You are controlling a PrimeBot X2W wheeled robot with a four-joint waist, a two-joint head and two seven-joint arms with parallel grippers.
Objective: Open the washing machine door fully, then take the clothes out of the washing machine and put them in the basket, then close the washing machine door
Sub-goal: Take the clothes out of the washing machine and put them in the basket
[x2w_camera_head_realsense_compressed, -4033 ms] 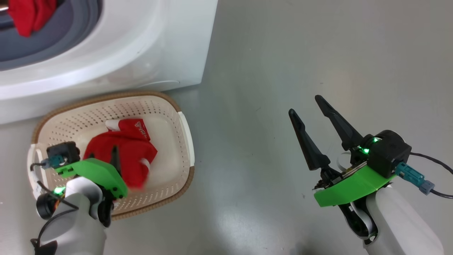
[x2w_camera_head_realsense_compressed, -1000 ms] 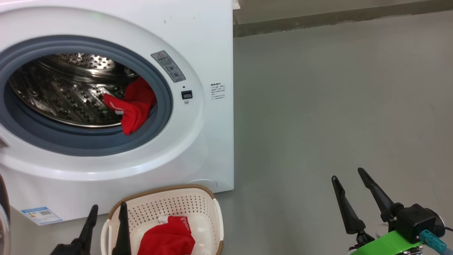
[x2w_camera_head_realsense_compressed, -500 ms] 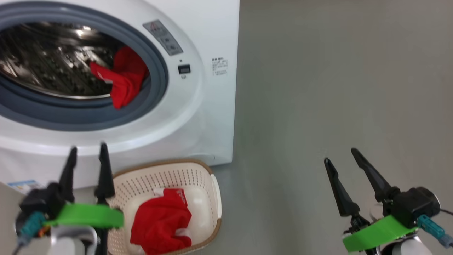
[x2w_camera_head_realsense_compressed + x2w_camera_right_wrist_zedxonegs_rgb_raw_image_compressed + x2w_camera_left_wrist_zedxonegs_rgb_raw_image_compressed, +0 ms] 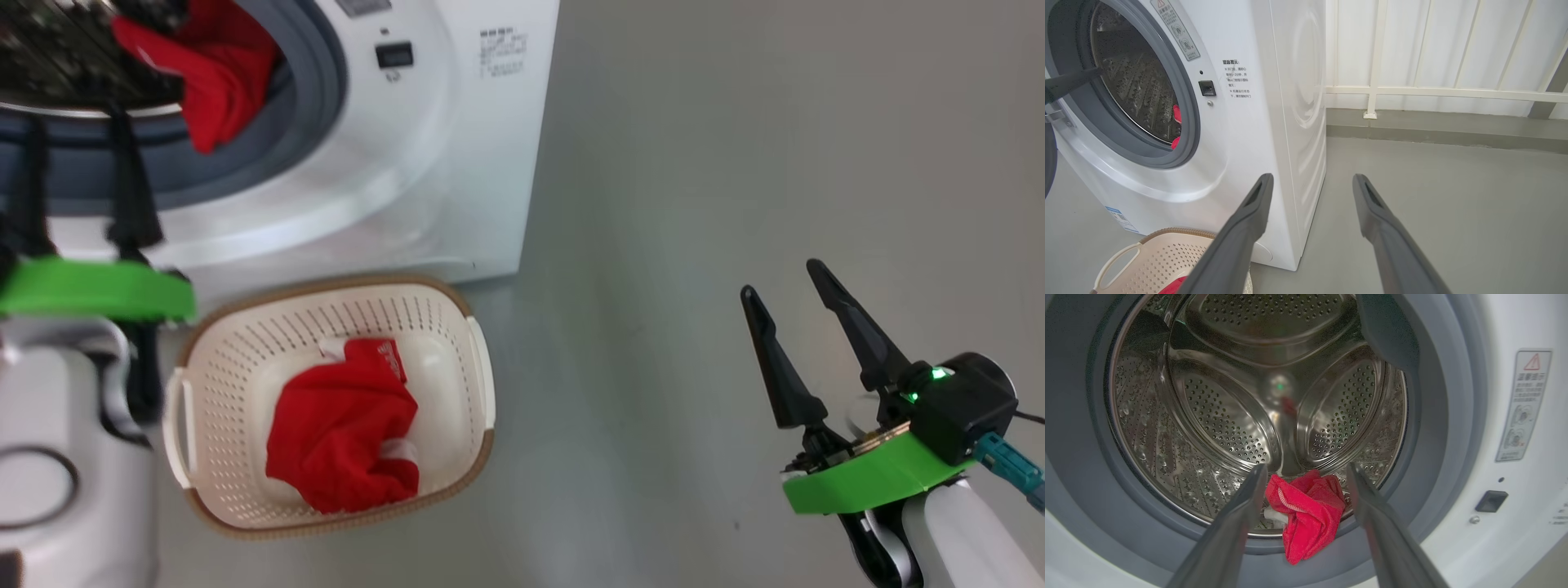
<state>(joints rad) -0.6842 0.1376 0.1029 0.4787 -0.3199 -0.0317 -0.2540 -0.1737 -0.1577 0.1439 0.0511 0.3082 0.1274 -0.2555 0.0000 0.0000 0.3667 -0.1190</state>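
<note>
**Left gripper** [image 4: 1306, 467]: jaws spread wide and holding nothing. It is raised in front of the washer's round opening, fingers pointing into it. In the left wrist view a red garment [image 4: 1306, 510] shows between the two fingers and beyond them, not touched.

**Right gripper** [image 4: 780, 278]: jaws spread wide and empty. It hangs over bare floor [image 4: 694, 163], well apart from the washer and the basket.

**Clothes, item one:** the red garment with white trim, crumpled at the front lip of the drum [image 4: 1229, 416]. It hangs over the lower part of the grey gasket [image 4: 1437, 416]. In the head view it lies just right of the left fingers.

**Clothes, item two:** a second red garment [image 4: 343, 433] with white trim, bunched on the bottom of the basket.

**Basket** [image 4: 441, 327]: cream, perforated, with a brown rim. It stands on the floor just in front of the washer's lower right corner.

**Washing machine** [image 4: 457, 163]: white front-loader with its opening uncovered and its steel drum exposed. A warning sticker [image 4: 1525, 404] and a small dark latch socket [image 4: 1491, 501] sit right of the opening. There is a blue label [image 4: 1120, 216] low on the front.

**Surroundings:** grey floor, with white panelled wall [image 4: 1433, 49] behind.
</note>
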